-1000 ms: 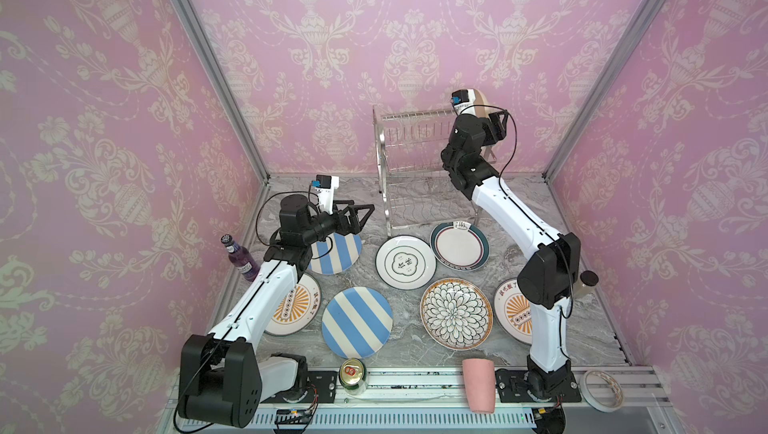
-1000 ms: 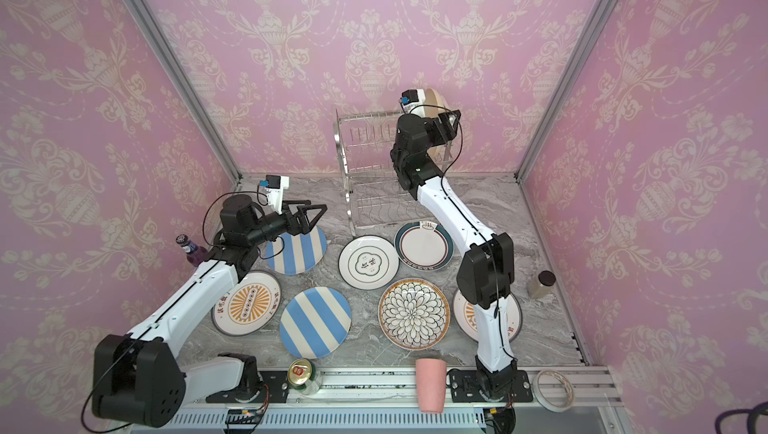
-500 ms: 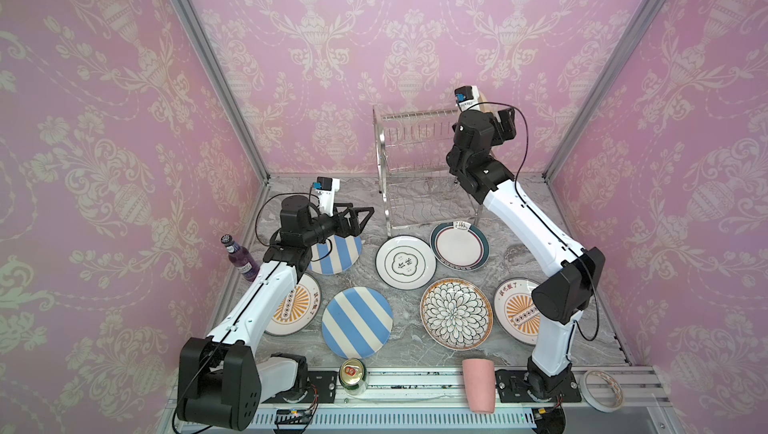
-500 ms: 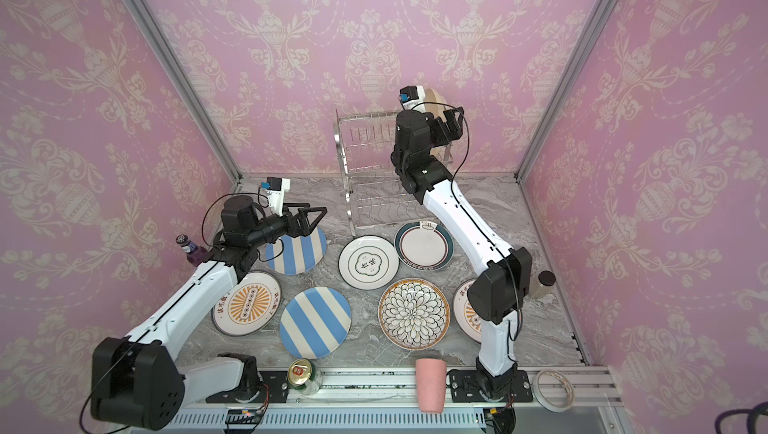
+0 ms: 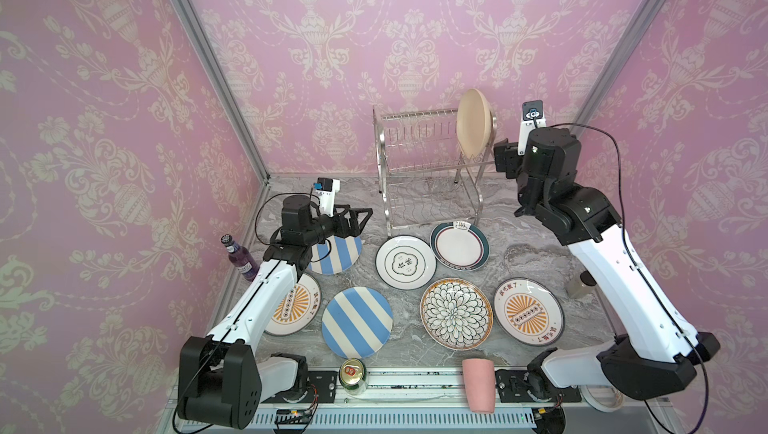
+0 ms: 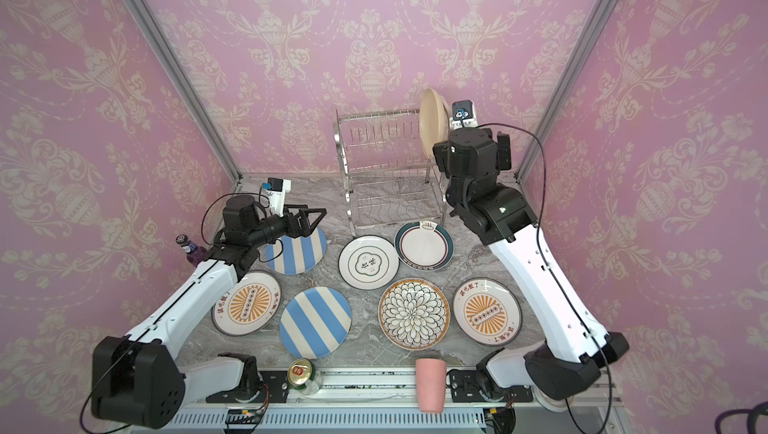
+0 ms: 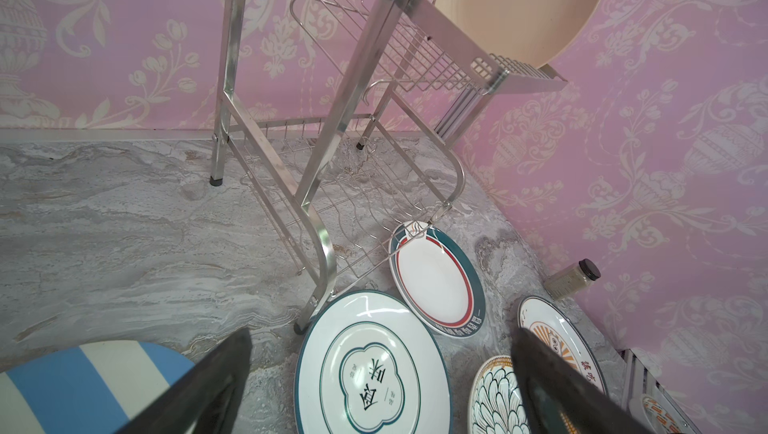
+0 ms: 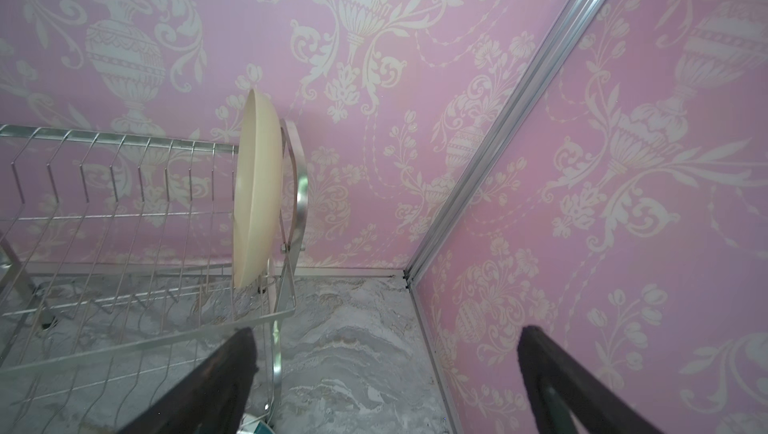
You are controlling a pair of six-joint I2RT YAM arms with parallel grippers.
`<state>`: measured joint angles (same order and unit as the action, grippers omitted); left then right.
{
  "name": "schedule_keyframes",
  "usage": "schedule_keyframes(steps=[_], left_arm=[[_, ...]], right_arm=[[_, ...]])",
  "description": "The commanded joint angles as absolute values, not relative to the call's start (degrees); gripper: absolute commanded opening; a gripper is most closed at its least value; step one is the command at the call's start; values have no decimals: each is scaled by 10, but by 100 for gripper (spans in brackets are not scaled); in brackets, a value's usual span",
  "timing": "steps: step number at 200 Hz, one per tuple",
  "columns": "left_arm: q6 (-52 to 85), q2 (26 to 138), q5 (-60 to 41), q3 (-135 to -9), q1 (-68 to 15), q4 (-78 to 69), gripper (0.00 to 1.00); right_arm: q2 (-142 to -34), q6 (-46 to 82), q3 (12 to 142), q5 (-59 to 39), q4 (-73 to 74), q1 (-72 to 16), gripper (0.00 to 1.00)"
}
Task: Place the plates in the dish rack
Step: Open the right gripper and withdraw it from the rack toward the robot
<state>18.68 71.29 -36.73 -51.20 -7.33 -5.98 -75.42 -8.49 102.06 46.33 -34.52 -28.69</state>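
The left end effector point(image 7: 382, 336) is hovering wide and empty. A blue-striped plate point(image 7: 83, 382) is lying just beneath it on the surface point(image 7: 124, 224), and the cloud-outline plate point(image 7: 374, 369) is just ahead. Farther back, the right end effector point(image 8: 386, 334) is gaping empty just beside the plain cream plate point(image 8: 255, 186), which is standing upright in the dish rack point(image 8: 124, 153)'s upper end slot. That placement seems finished. The next move calls for pinching a flat plate's rim.

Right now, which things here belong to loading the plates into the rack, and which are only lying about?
Job: dish rack; cream plate, in its top tier; on the table, striped plates, sunburst plates, petal plate, teal-rimmed plate, cloud-outline plate.
Lying about: purple bottle; drink can; pink cup; small jar.
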Motion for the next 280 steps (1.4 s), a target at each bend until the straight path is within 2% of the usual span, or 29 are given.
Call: schedule_keyframes(steps=[1,41,73,105,138,158,186,201,280], left_arm=[[168,730,-350,-541,-76,-32,99],[171,735,-335,-537,-77,-20,99],[171,733,-334,-527,-78,-8,99],[167,722,-309,-522,-78,11,99],[169,713,-322,-507,-78,4,99],[173,714,-328,-501,-78,-3,99],[174,718,-331,-504,-78,-3,99],[174,722,-334,-502,-78,-9,99],[170,730,-340,-503,-78,-12,99]], right_arm=[[-686,19,974,383,-473,-275,100],[-560,128,796,289,-547,-240,100],[-473,208,632,165,-541,-217,96],[-452,274,507,23,-490,-200,89],[-447,311,397,-61,-391,-138,84],[-456,317,365,-121,-331,-81,82],[-479,308,352,-144,-291,-22,81],[-502,303,346,-173,-261,3,75],[-656,298,347,-263,-134,49,71]])
